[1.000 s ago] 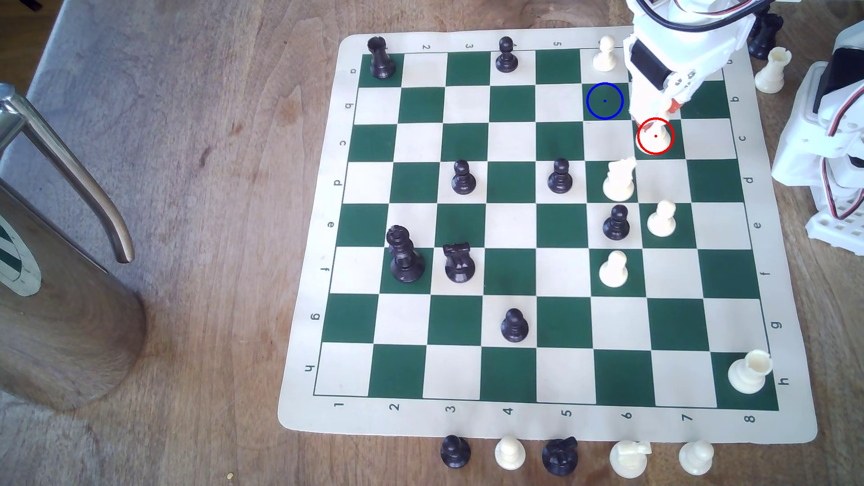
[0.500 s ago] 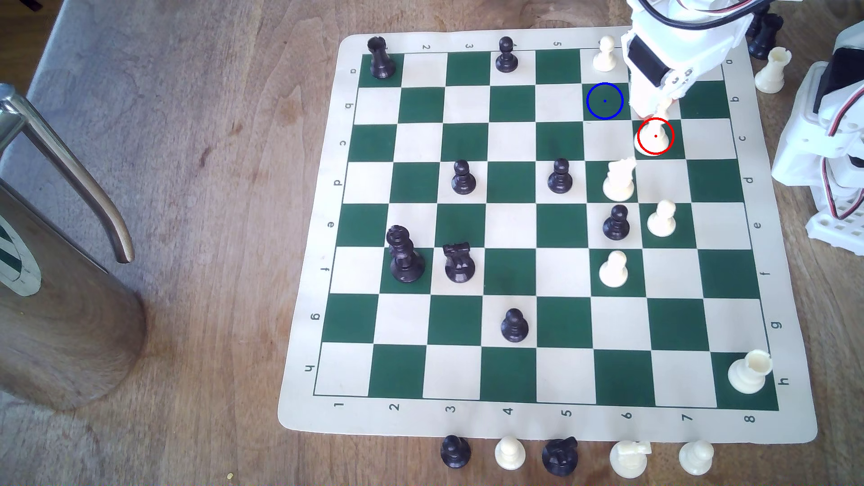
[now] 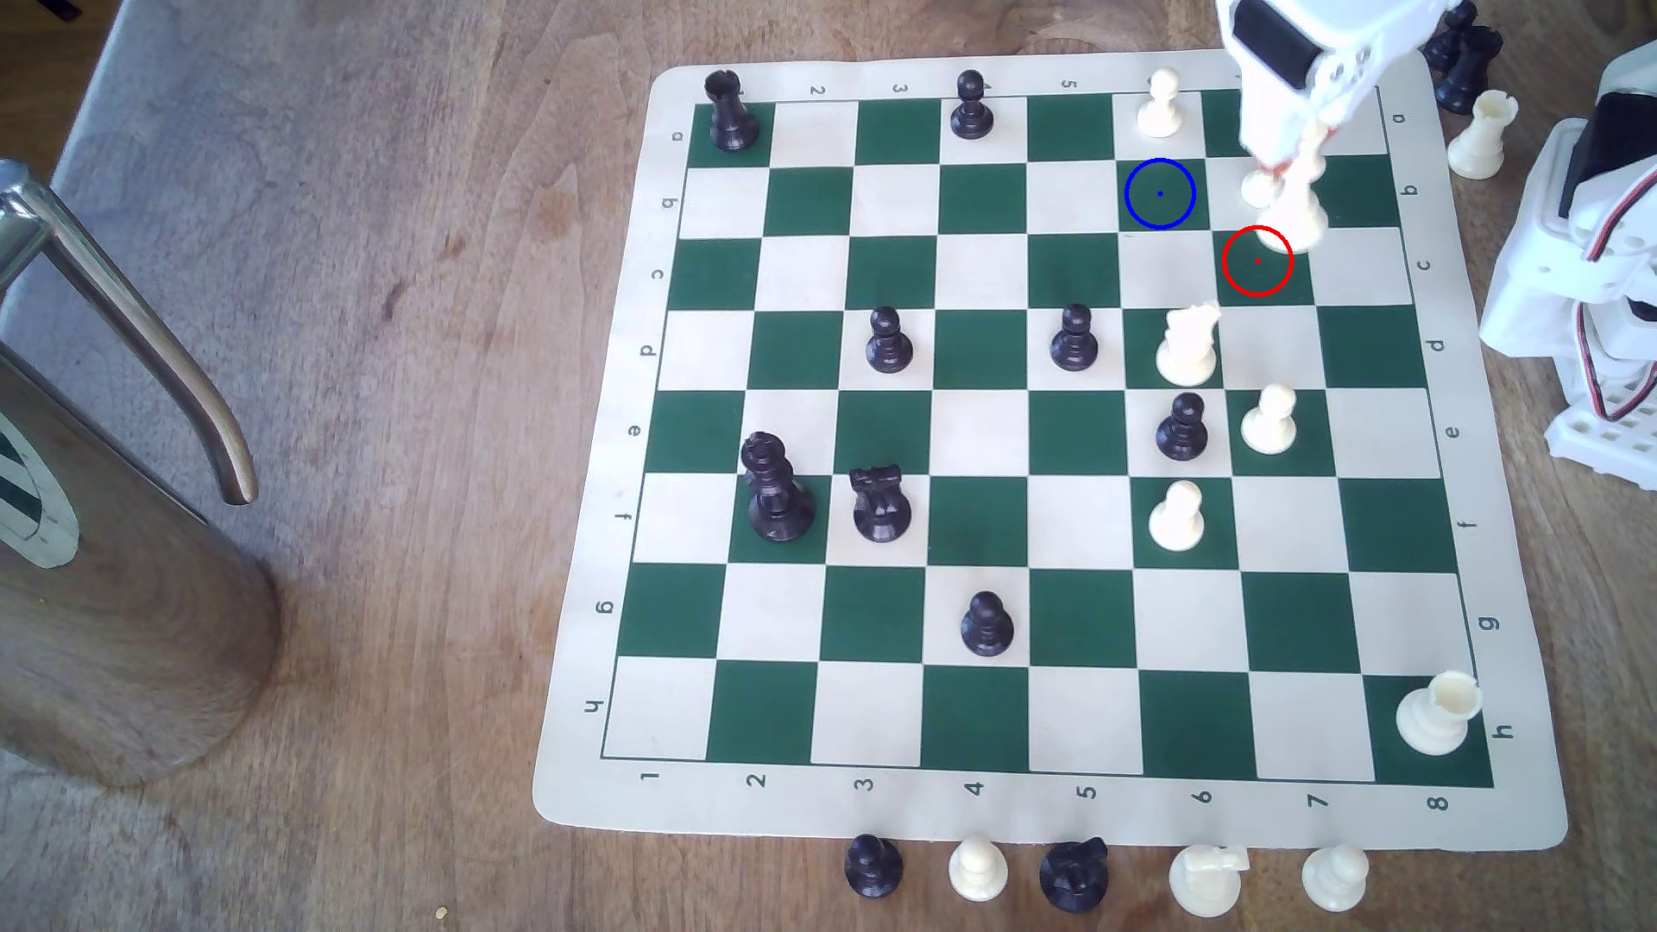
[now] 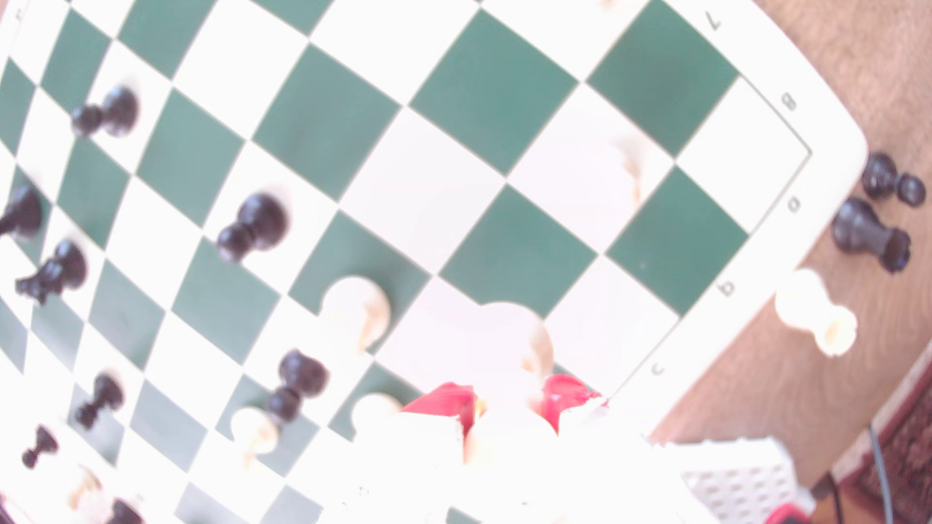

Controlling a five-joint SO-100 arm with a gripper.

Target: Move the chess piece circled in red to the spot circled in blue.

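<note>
Matt wooden table [image 3: 403, 269] with visible grain; smooth, matt vinyl-like chess mat [image 3: 574, 789]; glossy plastic black pawn [image 3: 986, 623]; brushed-metal jug [image 3: 108, 573] with polished handle.

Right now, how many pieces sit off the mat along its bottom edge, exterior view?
5, left to right: black pawn, white pawn, black knight, white piece, another white pawn.

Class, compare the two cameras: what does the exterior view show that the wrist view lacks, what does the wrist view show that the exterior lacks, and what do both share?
Exterior only: the drawn blue ring and red ring, plus a steel jug.

Wrist only: a close look at the red pads flanking the white piece.

Both: the end effector holding the tall white piece above the green-and-white board.
</note>
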